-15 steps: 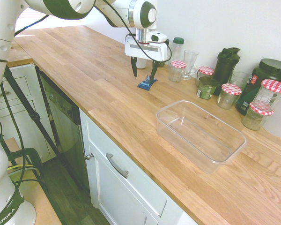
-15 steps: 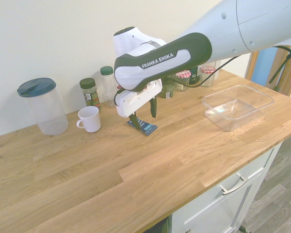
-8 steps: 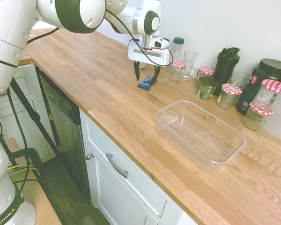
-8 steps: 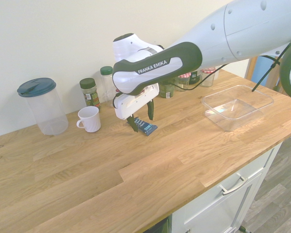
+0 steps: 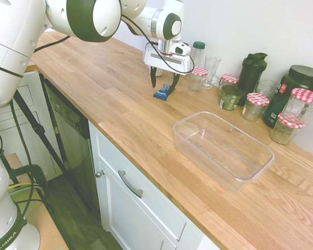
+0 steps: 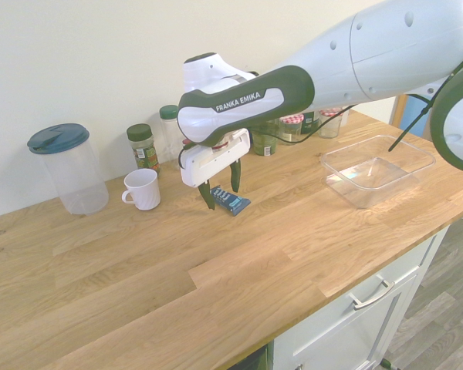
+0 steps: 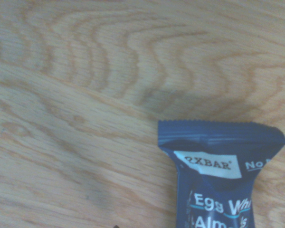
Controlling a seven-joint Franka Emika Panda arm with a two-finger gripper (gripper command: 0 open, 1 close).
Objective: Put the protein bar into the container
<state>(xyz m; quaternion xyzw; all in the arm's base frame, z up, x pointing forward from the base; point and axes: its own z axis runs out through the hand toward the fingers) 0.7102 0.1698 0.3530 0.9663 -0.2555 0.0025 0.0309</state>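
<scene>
The blue bar (image 7: 213, 185) is seen lying on the worktop (image 5: 130, 112), well apart from the clear tub (image 5: 223, 151). The tool (image 6: 221, 199) is held low at the bar, its fingers spread apart. A white mug (image 6: 143, 190) is set between the lidded pitcher (image 6: 76, 173) and the tool.

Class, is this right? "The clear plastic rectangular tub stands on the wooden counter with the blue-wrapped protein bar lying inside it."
Not quite: the blue-wrapped protein bar lies outside, on the wooden counter, as the first exterior view shows. The clear plastic rectangular tub does stand on that counter.
</scene>
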